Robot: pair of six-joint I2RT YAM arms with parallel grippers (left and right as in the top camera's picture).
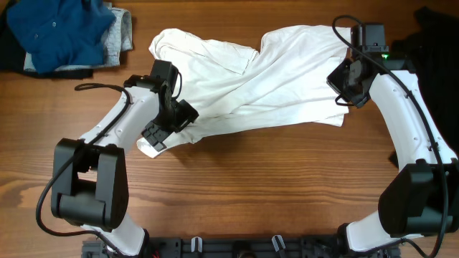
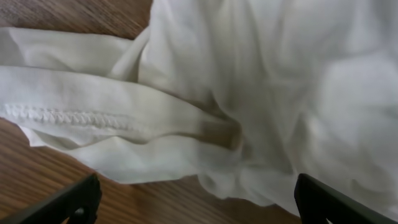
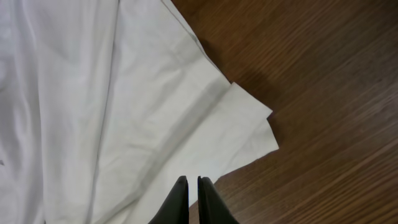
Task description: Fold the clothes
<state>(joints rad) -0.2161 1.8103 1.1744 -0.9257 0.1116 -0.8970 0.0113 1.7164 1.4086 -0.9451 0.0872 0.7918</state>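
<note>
The white T-shirt [image 1: 244, 86] lies crumpled and twisted across the far middle of the wooden table [image 1: 272, 186]; no lettering shows. My left gripper [image 1: 166, 125] hovers over its lower left corner. In the left wrist view this gripper [image 2: 196, 208] is wide open, with a stitched hem and folds of the shirt [image 2: 249, 93] lying between and beyond the fingers. My right gripper [image 1: 348, 97] sits at the shirt's right end. In the right wrist view it [image 3: 193, 186] is shut, with only a thin slit between the tips, just above the shirt's [image 3: 93, 93] corner edge, and nothing visibly held.
A blue garment [image 1: 61, 32] lies heaped on a grey one [image 1: 122, 32] at the far left corner, with dark cloth [image 1: 8, 50] beside it. A black garment [image 1: 437, 43] lies at the far right. Bare wood spans the near half of the table.
</note>
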